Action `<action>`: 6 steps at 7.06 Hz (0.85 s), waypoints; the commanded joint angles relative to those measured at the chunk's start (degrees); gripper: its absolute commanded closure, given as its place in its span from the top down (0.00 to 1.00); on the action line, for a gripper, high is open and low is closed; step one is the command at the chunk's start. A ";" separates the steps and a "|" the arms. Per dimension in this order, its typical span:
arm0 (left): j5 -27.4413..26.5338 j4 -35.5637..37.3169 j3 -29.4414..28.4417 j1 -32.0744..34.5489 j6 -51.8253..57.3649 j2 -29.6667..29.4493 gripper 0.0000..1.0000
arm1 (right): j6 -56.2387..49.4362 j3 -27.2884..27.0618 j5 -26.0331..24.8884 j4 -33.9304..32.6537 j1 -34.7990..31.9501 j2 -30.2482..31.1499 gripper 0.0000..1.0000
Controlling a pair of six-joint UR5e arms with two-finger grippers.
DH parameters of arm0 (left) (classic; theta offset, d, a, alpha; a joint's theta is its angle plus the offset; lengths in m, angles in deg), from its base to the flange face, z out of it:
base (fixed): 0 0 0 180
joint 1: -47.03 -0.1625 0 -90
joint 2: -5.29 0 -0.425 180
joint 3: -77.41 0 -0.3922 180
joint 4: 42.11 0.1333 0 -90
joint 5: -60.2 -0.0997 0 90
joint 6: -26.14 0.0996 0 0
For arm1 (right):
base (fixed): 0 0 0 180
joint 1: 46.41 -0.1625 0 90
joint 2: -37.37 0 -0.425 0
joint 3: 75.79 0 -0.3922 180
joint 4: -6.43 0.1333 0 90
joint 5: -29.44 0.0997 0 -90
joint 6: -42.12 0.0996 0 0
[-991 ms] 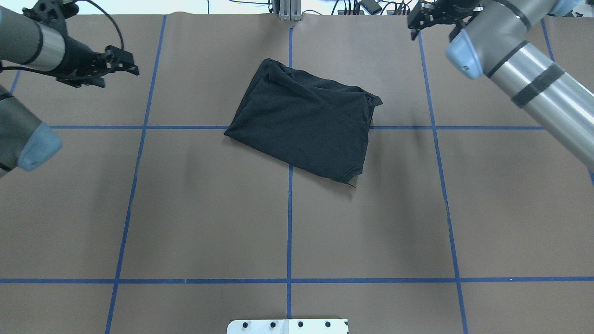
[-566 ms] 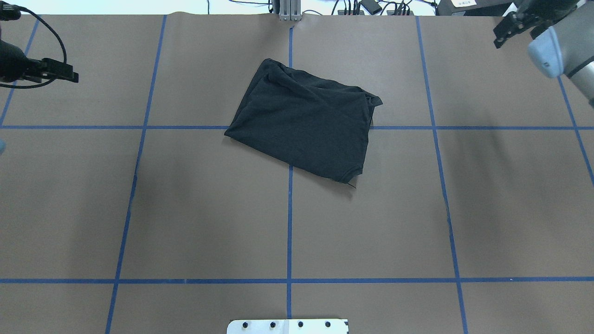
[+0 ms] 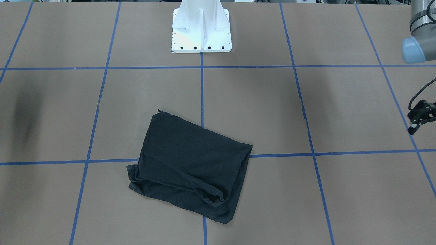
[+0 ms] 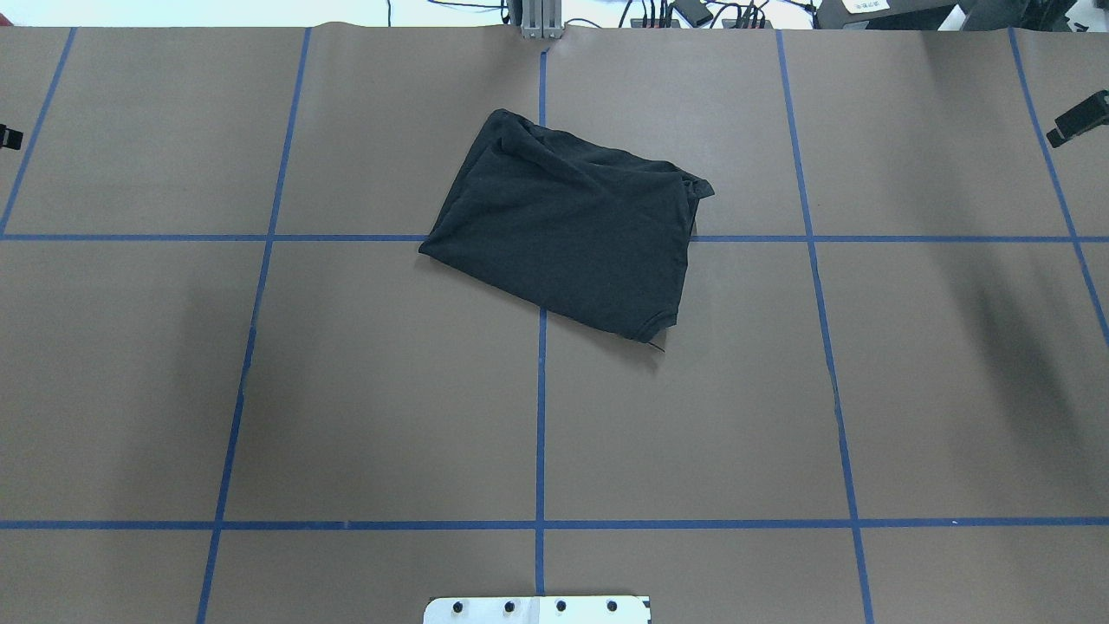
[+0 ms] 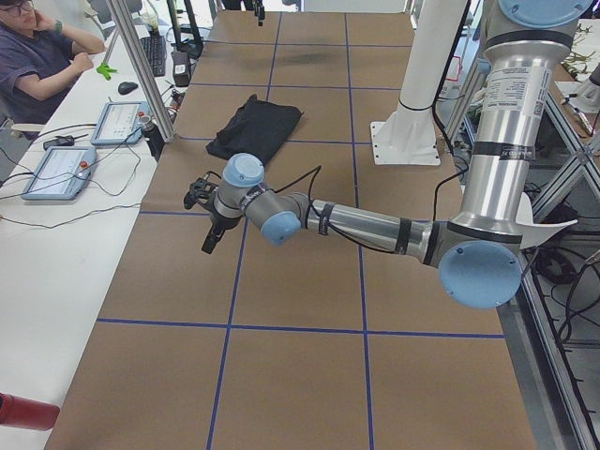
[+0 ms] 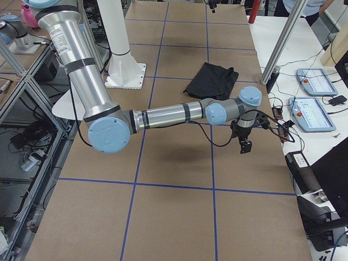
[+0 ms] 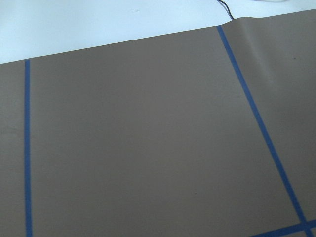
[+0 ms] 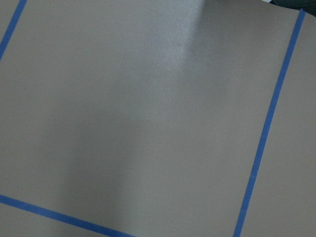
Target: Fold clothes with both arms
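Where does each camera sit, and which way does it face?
Front-facing: across the table, facing the white pedestal; T-shirt mid-table, left arm at right edge.
Overhead: behind robot, looking down; left gripper, right gripper at side edges.
Exterior left: table's end, along it; left arm near.
Exterior right: opposite end; right arm near.
Left wrist: down at the table; no gripper shows.
Right wrist: likewise.
Four fixed views share the T-shirt.
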 commanded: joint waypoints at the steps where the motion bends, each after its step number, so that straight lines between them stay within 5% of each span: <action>1: -0.43 0.68 -1.17 1.24 2.99 1.46 1.00 | 0.55 0.12 0.03 4.49 -1.09 5.27 1.00; 4: 0.10 13.29 -2.06 5.70 23.07 3.48 1.00 | 0.11 -3.72 1.34 -3.77 -5.48 10.71 1.00; 6: 2.19 17.37 -1.62 8.36 26.12 4.27 1.00 | -0.59 -18.08 3.62 -20.57 -6.46 15.19 1.00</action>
